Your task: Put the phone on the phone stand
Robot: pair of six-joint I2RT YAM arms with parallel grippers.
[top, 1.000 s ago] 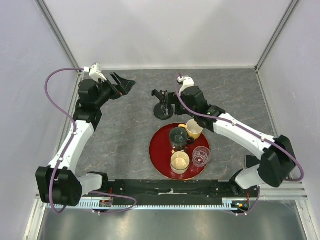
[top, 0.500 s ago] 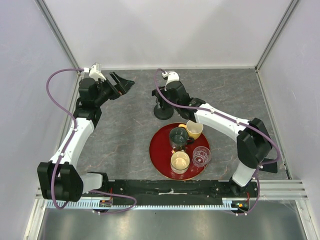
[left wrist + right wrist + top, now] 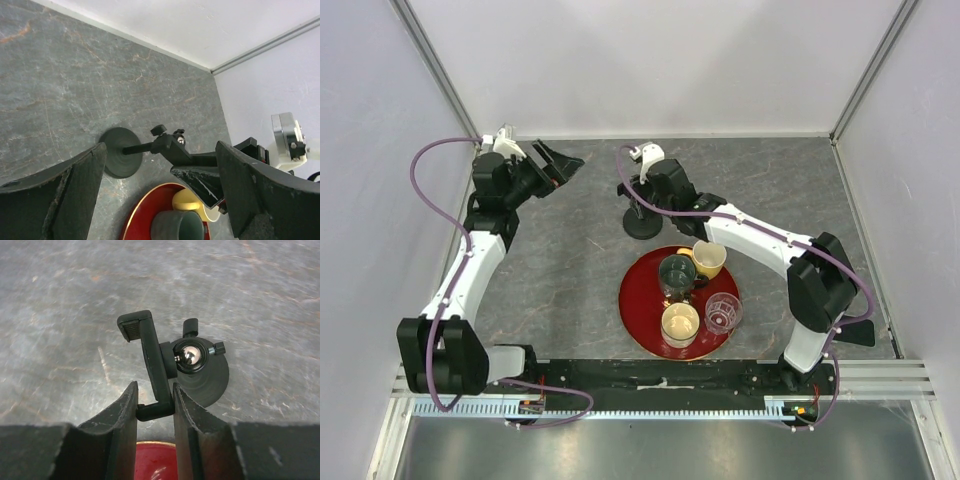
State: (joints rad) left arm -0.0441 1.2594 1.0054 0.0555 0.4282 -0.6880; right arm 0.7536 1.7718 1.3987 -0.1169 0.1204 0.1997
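The right end effector (image 3: 155,392) is clenched on the cradle bar of the stand (image 3: 187,360), probably to steady or re-angle it for loading. The stand sits on the surface (image 3: 570,260) just beyond the tray (image 3: 638,300). It is black, with a disc base, shiny ball joint and ribbed cradle lip. The left end effector (image 3: 558,163) hovers released, well apart. The phone lies flat at the right, by the right arm's base.
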